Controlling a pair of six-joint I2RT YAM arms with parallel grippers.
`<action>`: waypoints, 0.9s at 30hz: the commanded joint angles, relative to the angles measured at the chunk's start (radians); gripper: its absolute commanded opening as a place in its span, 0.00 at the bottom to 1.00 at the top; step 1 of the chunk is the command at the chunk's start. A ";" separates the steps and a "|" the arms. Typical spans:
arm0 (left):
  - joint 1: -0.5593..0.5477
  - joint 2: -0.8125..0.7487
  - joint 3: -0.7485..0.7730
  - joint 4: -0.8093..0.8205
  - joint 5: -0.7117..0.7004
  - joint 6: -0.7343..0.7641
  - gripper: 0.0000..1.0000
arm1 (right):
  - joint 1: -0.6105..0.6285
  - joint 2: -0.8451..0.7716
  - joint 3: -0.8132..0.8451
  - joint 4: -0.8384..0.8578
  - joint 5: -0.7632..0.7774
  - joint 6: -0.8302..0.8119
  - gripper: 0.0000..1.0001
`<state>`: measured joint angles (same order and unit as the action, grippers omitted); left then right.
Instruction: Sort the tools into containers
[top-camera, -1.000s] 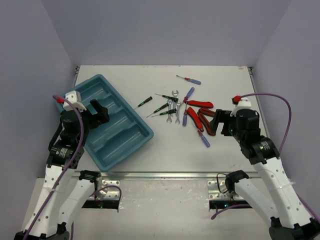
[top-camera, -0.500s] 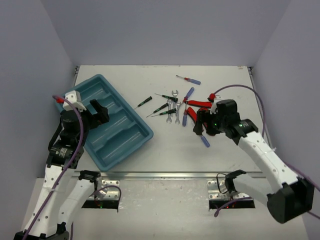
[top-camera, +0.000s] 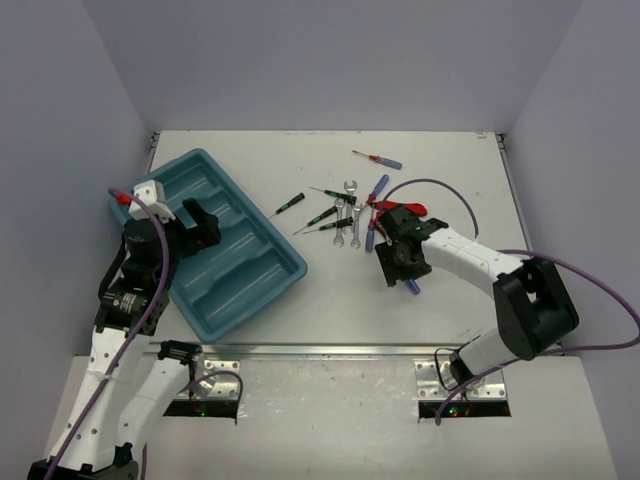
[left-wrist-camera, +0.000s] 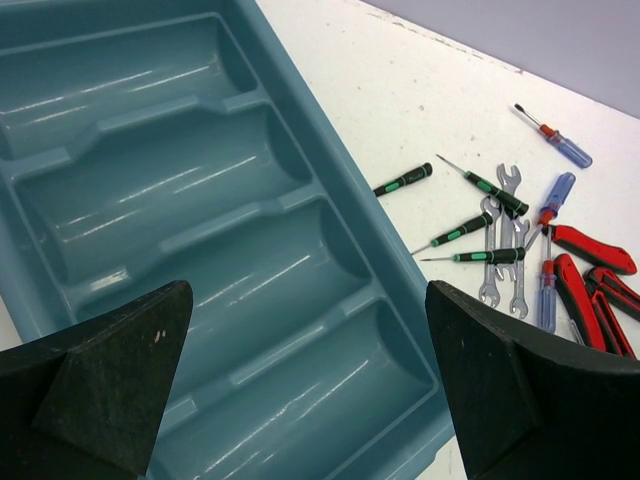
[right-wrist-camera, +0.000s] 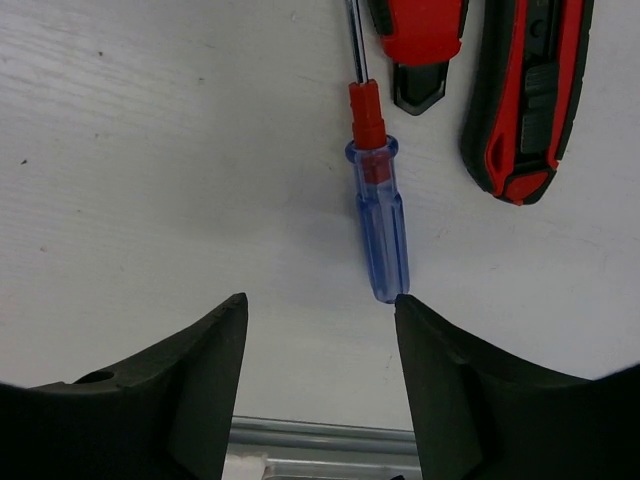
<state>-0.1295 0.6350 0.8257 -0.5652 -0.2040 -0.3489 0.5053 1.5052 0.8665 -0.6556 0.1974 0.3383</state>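
Closed in on three sides by plain lilac-grey walls (top-camera: 330, 60); white table (top-camera: 450, 160) underneath, metal rail (top-camera: 330, 350) along its near edge; evenly lit.

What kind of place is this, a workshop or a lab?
Most likely a robot test booth: plain walls close in a white table, a left arm and right arm are bolted at its near edge, and hand tools lie beside a teal tray.

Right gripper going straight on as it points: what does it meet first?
Likely the blue screwdriver, its handle end just ahead of the right gripper; otherwise the table. Depth is unclear.
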 joint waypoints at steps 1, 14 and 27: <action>-0.002 0.005 0.001 0.047 0.022 0.004 1.00 | -0.043 0.040 0.024 0.043 0.032 -0.023 0.56; -0.008 0.002 0.000 0.051 0.035 0.007 1.00 | -0.076 0.212 0.046 0.108 -0.021 -0.060 0.41; -0.013 0.015 0.002 0.051 0.033 0.010 1.00 | 0.013 -0.025 0.071 0.034 -0.065 -0.028 0.04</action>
<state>-0.1362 0.6469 0.8242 -0.5636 -0.1787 -0.3481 0.4923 1.6316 0.8894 -0.5992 0.1489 0.2955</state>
